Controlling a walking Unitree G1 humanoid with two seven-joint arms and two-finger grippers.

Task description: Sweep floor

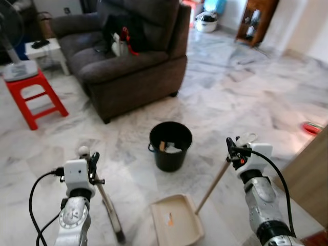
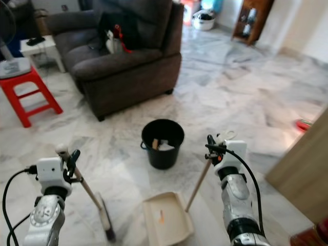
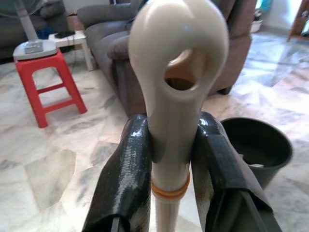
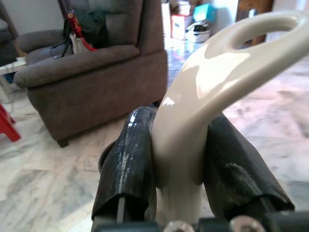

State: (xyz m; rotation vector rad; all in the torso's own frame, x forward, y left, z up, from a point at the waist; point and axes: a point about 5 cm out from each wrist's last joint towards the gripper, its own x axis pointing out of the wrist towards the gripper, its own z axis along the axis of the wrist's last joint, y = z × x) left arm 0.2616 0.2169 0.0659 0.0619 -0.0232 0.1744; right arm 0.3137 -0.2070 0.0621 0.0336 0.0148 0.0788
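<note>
A cream-handled broom is seen slanting at lower left, its head on the marble floor. A cream dustpan lies flat at bottom centre, its handle angled up-right.

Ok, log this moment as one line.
left gripper: shut on broom handle | right gripper: shut on dustpan handle | dustpan: on floor, near black bucket

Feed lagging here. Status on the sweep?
Left gripper shut on broom. Right gripper shut on dustpan handle. Bucket just ahead.
</note>
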